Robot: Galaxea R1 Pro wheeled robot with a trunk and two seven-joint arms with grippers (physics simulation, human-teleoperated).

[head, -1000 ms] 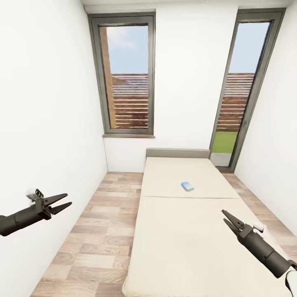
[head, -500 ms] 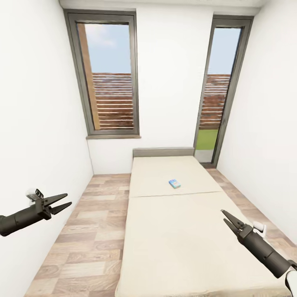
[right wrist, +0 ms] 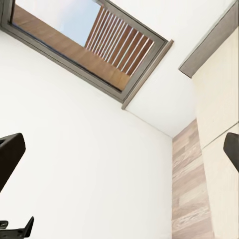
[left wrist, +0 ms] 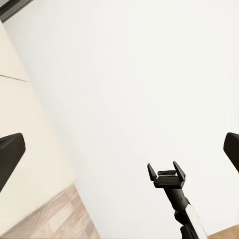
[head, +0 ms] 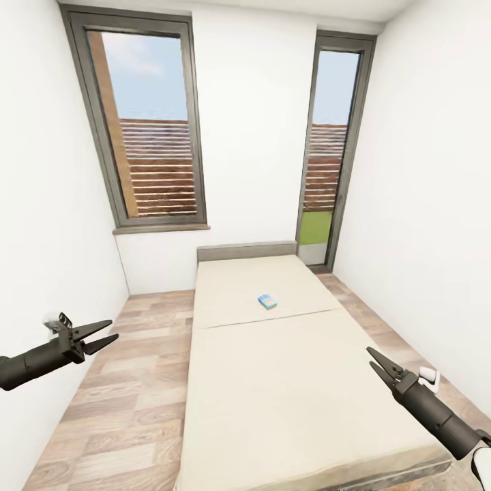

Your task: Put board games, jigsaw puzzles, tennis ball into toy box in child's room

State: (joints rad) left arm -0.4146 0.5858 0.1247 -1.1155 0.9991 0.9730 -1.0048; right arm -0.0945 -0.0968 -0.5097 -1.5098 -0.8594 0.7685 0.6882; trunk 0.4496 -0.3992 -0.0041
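Note:
One small blue board game (head: 267, 301) lies flat on the far half of the beige bed (head: 286, 395), just beyond the mattress seam. The bed runs lengthwise away from me, with its grey headboard against the back wall. My left gripper (head: 112, 329) hangs open and empty over the wooden floor to the bed's left. My right gripper (head: 369, 356) is open and empty above the bed's near right part. Both are well short of the board game. The left wrist view catches the bed (left wrist: 20, 124) and my right gripper (left wrist: 167, 174) against the white wall.
White walls close in on both sides. A tall window (head: 146, 129) and a glass door (head: 331, 150) are in the back wall. Wooden floor (head: 116, 409) runs along the bed's left, with a narrower strip (head: 409, 348) on its right.
The whole picture has shifted left, so the camera has turned; more of the right wall and the bed's near end now shows. Both grippers hold the same pose.

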